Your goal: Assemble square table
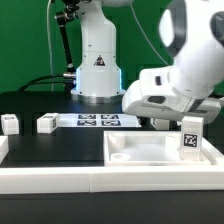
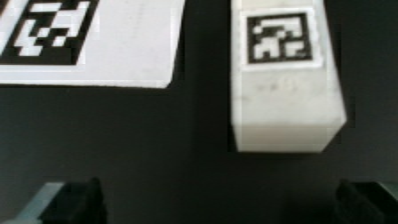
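Plainly the square tabletop (image 1: 150, 152) lies rim up. A tagged leg (image 1: 190, 135) stands upright at its far corner on the exterior view's right, inside the rim. Beyond the tabletop a second leg (image 2: 285, 80) lies beside the marker board (image 2: 89, 45), under the gripper (image 2: 217, 200), whose fingers are wide apart and grip nothing.

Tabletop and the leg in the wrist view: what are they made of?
Tabletop: probably white plastic, matte; smooth, uniform surface, no grain. Leg: likely the same matte white plastic, faintly rough faces. Its tag looks like a printed sticker, not certain.
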